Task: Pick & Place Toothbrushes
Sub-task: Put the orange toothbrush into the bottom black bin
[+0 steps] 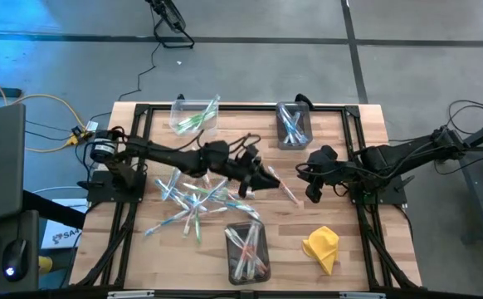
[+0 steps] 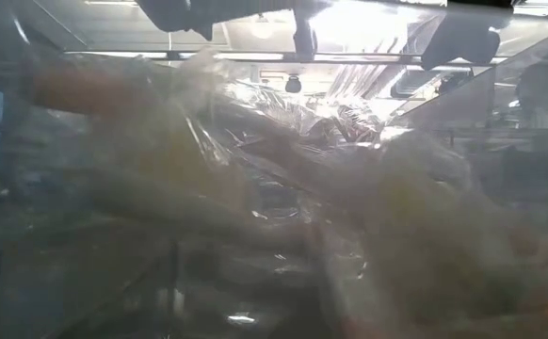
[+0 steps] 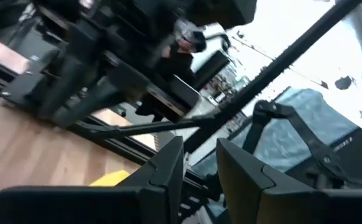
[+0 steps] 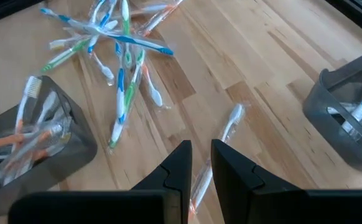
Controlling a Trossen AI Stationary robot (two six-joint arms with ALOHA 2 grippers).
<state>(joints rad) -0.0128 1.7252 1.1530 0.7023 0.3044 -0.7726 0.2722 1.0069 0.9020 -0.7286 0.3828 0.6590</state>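
right claw [image 4: 201, 163] nearly closed (empty) over toothbrush [image 4: 221, 144], left claw [image 3: 199, 163] slightly parted

Three bins [image 1: 295, 124], one yellow cloth [image 1: 322, 247]

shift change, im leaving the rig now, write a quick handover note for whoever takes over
Left gripper: mid-table, fingers slightly apart, most likely holding a toothbrush.
Right gripper: fingers narrowly apart, empty, above a lone orange toothbrush.
Done: green toothbrushes in the far-left bin, blue ones in the far bin, orange ones in the near bin.
Left: the loose pile and that lone toothbrush.
Yellow cloth lies near right.
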